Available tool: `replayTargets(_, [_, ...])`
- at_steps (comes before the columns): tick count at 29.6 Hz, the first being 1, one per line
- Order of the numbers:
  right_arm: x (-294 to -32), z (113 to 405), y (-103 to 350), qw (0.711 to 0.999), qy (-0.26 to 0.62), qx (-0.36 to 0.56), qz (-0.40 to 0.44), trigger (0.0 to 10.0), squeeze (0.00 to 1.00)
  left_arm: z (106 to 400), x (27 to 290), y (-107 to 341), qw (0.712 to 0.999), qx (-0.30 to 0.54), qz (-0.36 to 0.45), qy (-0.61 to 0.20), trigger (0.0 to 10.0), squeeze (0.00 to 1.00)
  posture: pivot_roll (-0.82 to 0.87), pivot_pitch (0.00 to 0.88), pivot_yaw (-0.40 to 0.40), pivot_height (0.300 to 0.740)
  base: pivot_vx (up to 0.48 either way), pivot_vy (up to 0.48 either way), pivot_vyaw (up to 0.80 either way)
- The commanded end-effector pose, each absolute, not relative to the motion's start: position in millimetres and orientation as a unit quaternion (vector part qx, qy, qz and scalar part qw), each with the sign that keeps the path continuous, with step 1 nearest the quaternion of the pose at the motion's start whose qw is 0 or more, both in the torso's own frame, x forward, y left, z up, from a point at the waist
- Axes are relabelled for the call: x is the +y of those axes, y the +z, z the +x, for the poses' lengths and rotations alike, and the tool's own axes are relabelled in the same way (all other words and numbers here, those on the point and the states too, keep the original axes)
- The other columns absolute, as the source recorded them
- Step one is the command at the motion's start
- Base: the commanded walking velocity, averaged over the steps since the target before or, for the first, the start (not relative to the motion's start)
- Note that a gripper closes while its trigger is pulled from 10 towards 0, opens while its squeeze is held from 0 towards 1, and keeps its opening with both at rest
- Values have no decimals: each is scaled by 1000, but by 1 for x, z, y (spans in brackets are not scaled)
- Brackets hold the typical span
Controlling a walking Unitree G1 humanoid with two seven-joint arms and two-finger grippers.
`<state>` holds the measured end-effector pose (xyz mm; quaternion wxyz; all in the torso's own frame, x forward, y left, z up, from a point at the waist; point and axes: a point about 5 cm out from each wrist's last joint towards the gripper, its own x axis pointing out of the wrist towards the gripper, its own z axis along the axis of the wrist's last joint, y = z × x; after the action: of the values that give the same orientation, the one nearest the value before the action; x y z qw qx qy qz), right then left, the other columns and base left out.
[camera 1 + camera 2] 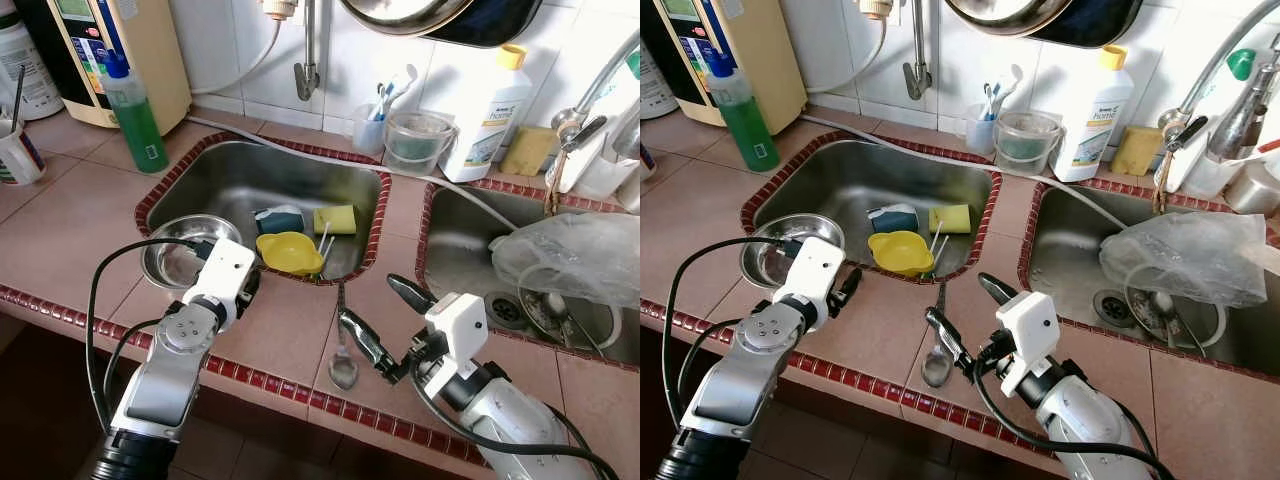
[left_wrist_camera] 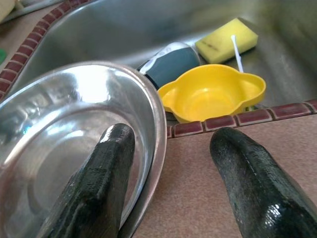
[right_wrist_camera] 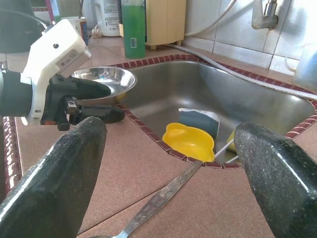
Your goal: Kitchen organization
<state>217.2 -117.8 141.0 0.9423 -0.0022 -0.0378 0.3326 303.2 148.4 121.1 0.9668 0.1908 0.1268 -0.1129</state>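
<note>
The left end effector (image 2: 166, 163) reaches forward over the tiled surface (image 1: 70, 230) at the near left corner of the left sink (image 1: 240, 175). Its fingers are spread apart, one finger (image 2: 101, 183) over the inside of the steel bowl (image 1: 165, 262) and the other on the surface just outside the rim, so the rim lies between them; whether either finger touches it cannot be told. The bowl sits on the sink's edge and looks empty.

The right end effector (image 1: 375, 315) is held low over the surface between the two sinks, fingers spread wide and holding nothing. A metal spoon (image 1: 342, 365) lies flat on the surface below it, bowl end near the front edge, handle pointing toward the sink.

In the left sink lie a small yellow bowl (image 1: 288, 250), empty, with a dark blue sponge (image 1: 279, 219) and a yellow sponge (image 1: 335, 219) just behind it. The right sink (image 1: 455, 250) holds a crumpled clear plastic bag (image 1: 570, 255).

At the back stand a green-liquid bottle (image 1: 135, 115) with a blue cap, a white bottle (image 1: 487, 120) with a yellow cap whose label seems to read "home", a clear tub (image 1: 415, 140), and a cup with toothbrushes (image 1: 372, 125). A mug (image 1: 18, 152) stands at the far left
</note>
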Motion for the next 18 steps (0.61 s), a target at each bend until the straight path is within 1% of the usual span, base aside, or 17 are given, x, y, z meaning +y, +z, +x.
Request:
replayTargets(1, [-119,218,145,942,332,-44,-2,10000,0,305,149,123,967,125,192,-108,10000,0,-124,92,-9,740,0,0,0])
replayTargets(2, [-118,217,145,942,332,-44,-2,10000,0,305,150,123,966,127,199,-106,9569,0,-125,91,-8,740,0,0,0])
replayTargets(3, [-118,217,145,942,332,-44,0,10000,0,304,151,122,966,131,197,-103,4941,0,-125,90,-7,740,0,0,0])
replayTargets(4, [-118,216,145,942,332,-44,1,10000,0,303,152,119,964,138,203,-104,549,0,-127,89,-7,740,0,0,0])
replayTargets(5, [-118,216,145,942,332,-45,1,10000,0,303,153,118,963,140,204,-105,549,0,-126,88,-7,740,0,0,0])
replayTargets(6, [-118,216,145,942,332,-44,1,10000,0,302,153,118,963,140,203,-107,0,0,-126,89,-7,740,0,0,0])
replayTargets(18, [-119,214,145,941,336,-42,2,10000,0,301,152,120,965,143,193,-108,0,0,-123,95,-9,740,0,0,0])
